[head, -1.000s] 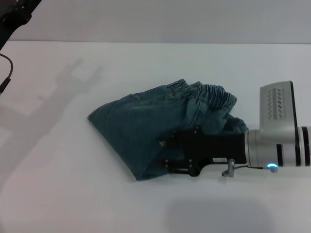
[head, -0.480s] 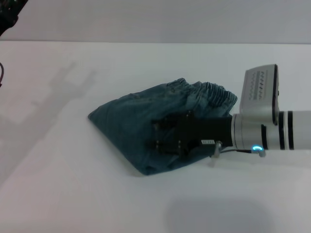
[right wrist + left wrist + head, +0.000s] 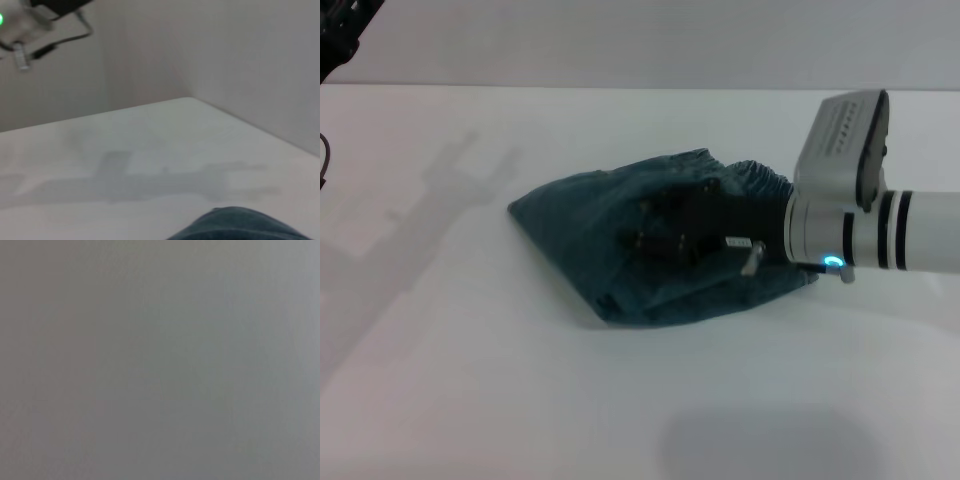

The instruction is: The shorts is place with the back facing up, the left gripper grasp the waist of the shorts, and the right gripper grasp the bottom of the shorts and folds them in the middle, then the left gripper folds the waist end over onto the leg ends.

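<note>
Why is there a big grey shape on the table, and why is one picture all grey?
Head view: the grey shapes on the table are shadows, one stretching left of the shorts, one below the right gripper. Left wrist view: plain grey, nothing to make out. Right wrist view: soft and blurry, with faint shadows on the table and a bit of denim at the edge.

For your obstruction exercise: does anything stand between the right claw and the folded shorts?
Nothing visible does. In the head view the right claw lies directly over the folded shorts on the table, with no other object between them.
</note>
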